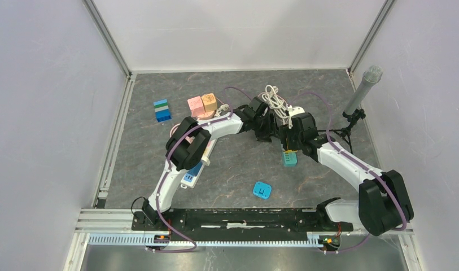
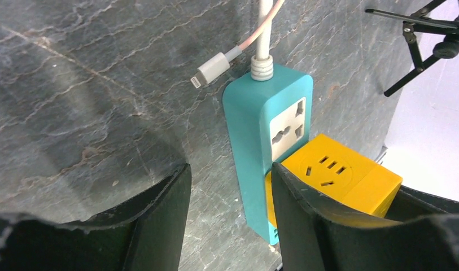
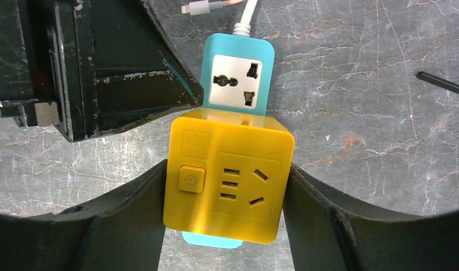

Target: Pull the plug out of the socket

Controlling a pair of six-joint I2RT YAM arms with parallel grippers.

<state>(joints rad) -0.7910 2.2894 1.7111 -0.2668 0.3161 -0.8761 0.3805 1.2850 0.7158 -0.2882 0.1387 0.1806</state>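
Right gripper (image 3: 226, 186) clasps plug (image 3: 255, 141); power button (image 3: 192, 179) visible from right wrist only

Around the yellow plug (image 3: 227, 183) you find almost no room: the right gripper (image 3: 226, 169) has its jaws against both sides, and the left gripper (image 2: 230, 169) crowds the teal socket strip (image 3: 237, 68). Bare surface (image 3: 374, 73) lies open beside it, until the microphone stand (image 1: 351, 118).

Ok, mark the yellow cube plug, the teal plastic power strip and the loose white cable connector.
yellow cube plug (image 3: 242, 182): right wrist view, front face among the slots.
teal plastic power strip (image 2: 244, 152): left wrist view, long side wall.
loose white cable connector (image 2: 211, 69): left wrist view, white housing.
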